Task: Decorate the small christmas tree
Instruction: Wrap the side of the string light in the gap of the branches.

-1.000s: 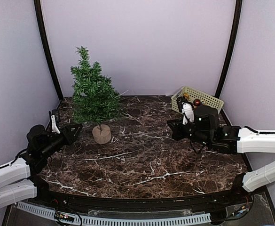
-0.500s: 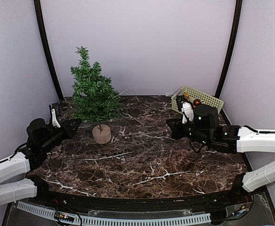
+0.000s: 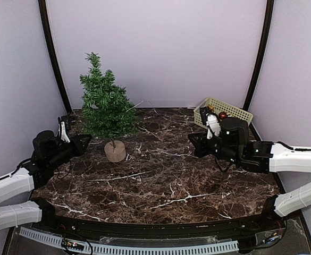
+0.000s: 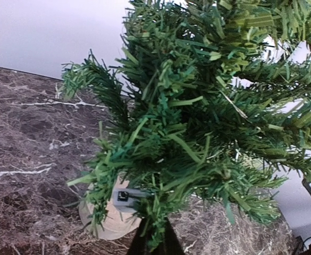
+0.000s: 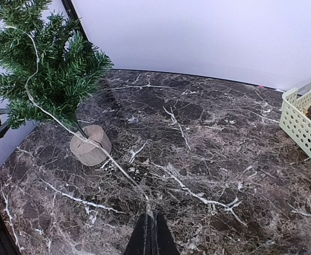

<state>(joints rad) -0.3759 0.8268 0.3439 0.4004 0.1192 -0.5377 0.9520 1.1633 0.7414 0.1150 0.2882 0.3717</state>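
The small christmas tree (image 3: pixel 106 106) stands at the back left on its pale wooden stump (image 3: pixel 115 151). My left gripper (image 3: pixel 86 139) is at the tree's lower left edge. In the left wrist view that gripper (image 4: pixel 154 234) is shut on the tip of a low green branch (image 4: pixel 163 204), with needles pinched between the dark fingers. My right gripper (image 3: pixel 192 142) hovers at mid-table right. In its own view the right gripper (image 5: pixel 150 220) is shut on the end of a thin pale string (image 5: pixel 113 161), which runs past the stump (image 5: pixel 90 145) and up through the tree (image 5: pixel 43 58).
A pale yellow-green basket (image 3: pixel 235 112) with ornaments sits at the back right corner, just behind the right arm. In the left wrist view a small grey block (image 4: pixel 124 197) shows among the low needles. Lilac walls close the table in on three sides.
My left arm has stayed by the tree's lower branches and its jaws have closed on a branch tip. The right arm and the string have stayed put.
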